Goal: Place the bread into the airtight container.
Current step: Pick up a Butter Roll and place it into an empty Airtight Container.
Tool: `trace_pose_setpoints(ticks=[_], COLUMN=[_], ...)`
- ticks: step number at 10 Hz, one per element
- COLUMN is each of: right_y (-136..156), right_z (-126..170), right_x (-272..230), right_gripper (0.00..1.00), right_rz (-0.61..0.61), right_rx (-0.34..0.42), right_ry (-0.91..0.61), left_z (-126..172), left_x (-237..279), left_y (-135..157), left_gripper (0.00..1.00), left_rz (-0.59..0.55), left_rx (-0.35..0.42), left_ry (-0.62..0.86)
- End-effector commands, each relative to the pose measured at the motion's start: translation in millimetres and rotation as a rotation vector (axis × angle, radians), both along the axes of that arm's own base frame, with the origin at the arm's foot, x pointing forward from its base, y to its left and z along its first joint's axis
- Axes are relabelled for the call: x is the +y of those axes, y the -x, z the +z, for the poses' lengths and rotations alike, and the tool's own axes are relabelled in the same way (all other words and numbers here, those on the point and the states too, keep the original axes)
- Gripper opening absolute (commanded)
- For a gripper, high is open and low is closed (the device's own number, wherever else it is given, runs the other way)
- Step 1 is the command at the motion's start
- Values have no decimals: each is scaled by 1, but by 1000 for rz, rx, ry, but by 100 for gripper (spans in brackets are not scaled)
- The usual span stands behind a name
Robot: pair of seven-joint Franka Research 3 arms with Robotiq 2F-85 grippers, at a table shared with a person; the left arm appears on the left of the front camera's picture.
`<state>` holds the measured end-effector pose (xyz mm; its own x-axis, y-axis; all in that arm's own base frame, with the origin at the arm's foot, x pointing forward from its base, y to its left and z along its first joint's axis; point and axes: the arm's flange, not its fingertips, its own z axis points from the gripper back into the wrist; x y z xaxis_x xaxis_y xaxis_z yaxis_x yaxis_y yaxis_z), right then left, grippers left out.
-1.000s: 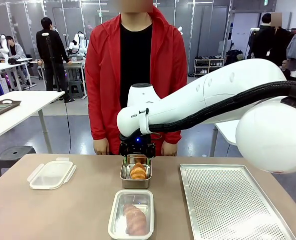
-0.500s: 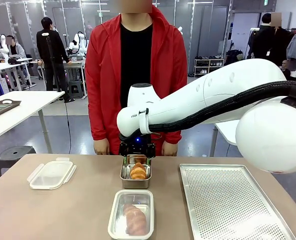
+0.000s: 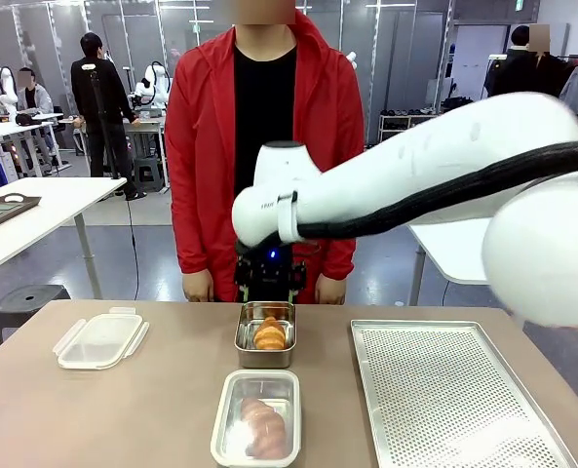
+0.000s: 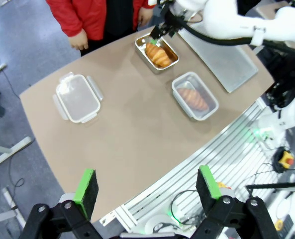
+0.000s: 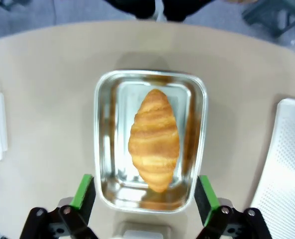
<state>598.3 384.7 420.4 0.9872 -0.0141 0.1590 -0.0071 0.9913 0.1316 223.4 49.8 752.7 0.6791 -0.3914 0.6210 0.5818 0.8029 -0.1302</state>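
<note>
Since a second ago the right arm has lifted: its gripper now hangs clear above the steel container, where before it sat down at the rim. Its green-padded fingers stand wide apart with nothing between them.

Inside that steel container lies the bread, a golden-brown croissant with ridged layers, pointed at both ends, lying lengthwise from near to far and a little off toward the container's right wall. Nearer, just in front, sits a clear plastic container holding a second croissant, paler and pinkish through the plastic. A clear lid with side clips lies well off to the left, and a perforated metal tray lies on the right side of the table.

At the far edge stands a person in a red jacket, hands hanging just beyond the table. The right arm's thick white link crosses in front of the person's waist.

The left gripper hovers high above the near left corner, fingers spread wide and empty.
</note>
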Motion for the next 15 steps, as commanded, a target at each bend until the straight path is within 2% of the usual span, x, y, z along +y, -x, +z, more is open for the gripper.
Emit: trace_pose_setpoints(ticks=[1, 2, 3, 4, 6, 7, 10, 12, 15], right_y=[48, 65, 84, 107, 153, 176, 252, 293, 324], right_z=[60, 89, 118, 152, 208, 229, 298, 329, 339], right_x=[-48, -70, -94, -118, -182, -216, -295, -325, -341], right_gripper=[100, 100, 100, 100, 100, 100, 100, 100, 100], right_rz=[77, 70, 63, 115, 279, 369, 374, 370, 398], right_rx=[-14, 4, -20, -24, -51, -92, -126, -186, -225], right_ry=[-54, -44, -15, -74, -70, -44, 69, 98, 86], left_z=[3, 3, 3, 3, 3, 3, 3, 3, 3], left_x=[0, 0, 0, 0, 0, 0, 0, 0, 0], left_y=[0, 0, 0, 0, 0, 0, 0, 0, 0], left_gripper=[100, 100, 100, 100, 100, 100, 100, 100, 100], left_rz=[-13, -13, -13, -13, -13, -13, -13, -13, -13], left_rx=[-2, -2, -2, -2, -2, -2, -2, -2, -2], left_ry=[4, 4, 4, 4, 4, 4, 4, 4, 4])
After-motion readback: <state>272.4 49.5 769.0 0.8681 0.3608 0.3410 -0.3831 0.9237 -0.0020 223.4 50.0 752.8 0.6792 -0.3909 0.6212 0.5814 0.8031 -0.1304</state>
